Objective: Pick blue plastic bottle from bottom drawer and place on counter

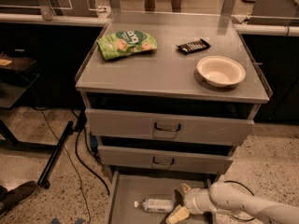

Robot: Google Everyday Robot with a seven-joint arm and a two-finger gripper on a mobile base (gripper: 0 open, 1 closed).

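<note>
Drawers number three in the grey cabinet: two upper ones with dark loop handles, the top drawer (pixel 121 125) and the middle drawer (pixel 126 157), both pulled out a little. Below them is the bottom drawer (pixel 125 192), pulled far out with its flat floor showing.

One blue plastic bottle (pixel 154 205) lies on its side on that floor, white cap pointing to 9 o'clock.

On the tabletop (pixel 163 76) sit three things, one of each. A green snack bag (pixel 127 43) is at 10 o'clock, a dark wrapped bar (pixel 193 46) at 1 o'clock, and a pale bowl (pixel 220 71) at 4 o'clock, all well apart from one another.

One white arm (pixel 243 204) comes in low from the frame's 4 o'clock corner, lying nearly level and reaching toward 9 o'clock over the bottom drawer. Its end effector (pixel 178 202) sits at the bottle's 3 o'clock, just beside the bottle's base end. The two yellowish fingers (pixel 185 188) are spread apart, one toward 12 o'clock and one toward 6 o'clock. Whether either touches the bottle cannot be told.
</note>
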